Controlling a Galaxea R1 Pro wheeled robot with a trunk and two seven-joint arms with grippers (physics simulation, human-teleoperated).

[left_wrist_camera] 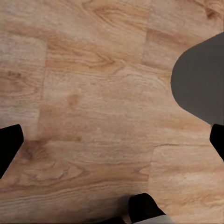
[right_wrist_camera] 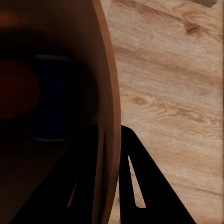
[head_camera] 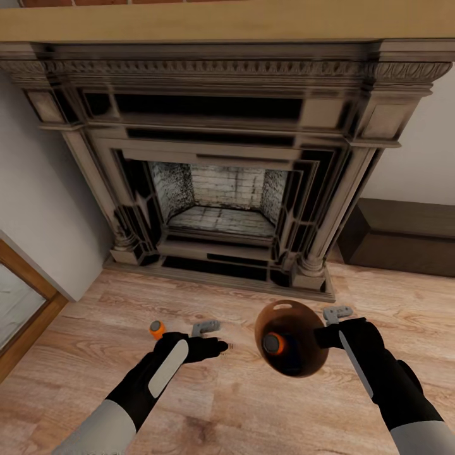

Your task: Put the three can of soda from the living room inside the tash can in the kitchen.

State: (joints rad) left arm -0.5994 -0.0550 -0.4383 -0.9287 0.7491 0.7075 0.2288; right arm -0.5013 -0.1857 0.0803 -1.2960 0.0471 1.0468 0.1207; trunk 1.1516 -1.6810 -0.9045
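From my head camera, low and right of centre, my right gripper (head_camera: 327, 335) is clamped on the rim of the tash can (head_camera: 292, 338), which hangs tilted with its mouth toward me, I judge so I can carry it and drop cans in; one orange can of soda (head_camera: 274, 343) lies inside it. At lower left my left gripper (head_camera: 218, 344) is held out level over the plank floor (head_camera: 240, 404); I cannot tell how wide it stands. Just above my left wrist, a second orange can (head_camera: 156, 328) stands on the floor. The dark fireplace (head_camera: 221, 158) fills the upper frame, a low dark bench (head_camera: 404, 237) at right, a wood-framed door (head_camera: 25, 297) at far left; nothing blocks that can. From my left wrist, bare planks (left_wrist_camera: 93, 93) and a grey rounded shape at the upper right edge that I cannot identify. From my right wrist, the bin wall (right_wrist_camera: 105, 93) runs down the centre with my black finger (right_wrist_camera: 140, 186) pressed outside it, and a dark can-shaped form (right_wrist_camera: 51, 98) inside, colour unclear.
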